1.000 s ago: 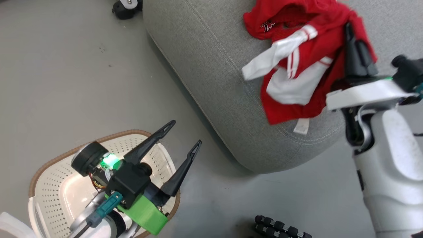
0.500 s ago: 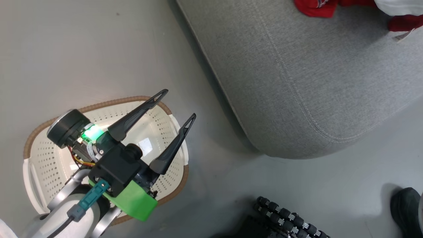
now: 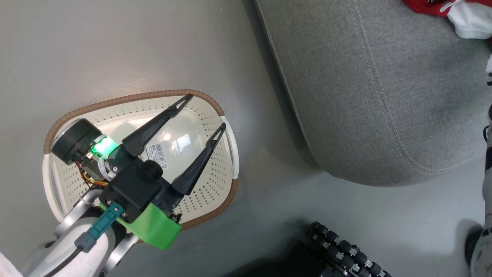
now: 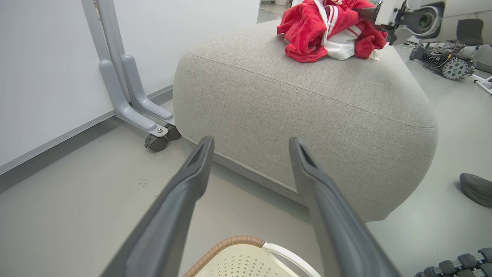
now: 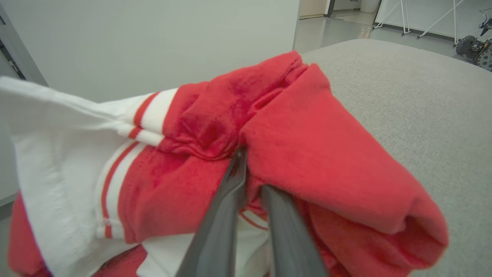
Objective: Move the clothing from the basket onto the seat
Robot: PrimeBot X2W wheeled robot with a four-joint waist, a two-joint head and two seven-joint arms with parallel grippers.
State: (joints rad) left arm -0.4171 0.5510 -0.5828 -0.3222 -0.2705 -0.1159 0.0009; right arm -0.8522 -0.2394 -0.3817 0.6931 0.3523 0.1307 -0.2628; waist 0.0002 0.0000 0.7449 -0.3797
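Far left in the L wrist view we see a white wall panel (image 4: 46, 69) and a grey stand (image 4: 123, 88) on castors, both on the grey floor (image 3: 96, 46). In the head view the basket (image 3: 134, 100) sits on the floor at left. Its shiny bottom is bare w/ a label (image 3: 157, 154) stuck on it. Over it hangs our L gripper (image 3: 206, 110), fingers spread wide, nothing btwn them.

To the right, apart from the basket, stands the seat (image 3: 365, 96), w/ floor btwn the two. Near the seat's near corner lies a black ribbed roller thing (image 3: 346, 250). A dark shoe (image 4: 476, 188) is on the floor further right.

The clothing (image 4: 315, 34) is bunched on the seat's top, at the end far from the basket. It's soft bright red fabric w/ white stripes and a white panel, and a small tag shows at its edge. Our R gripper (image 5: 251, 169) is opening, letting go of a red fold of it, tips sunk in the fabric.
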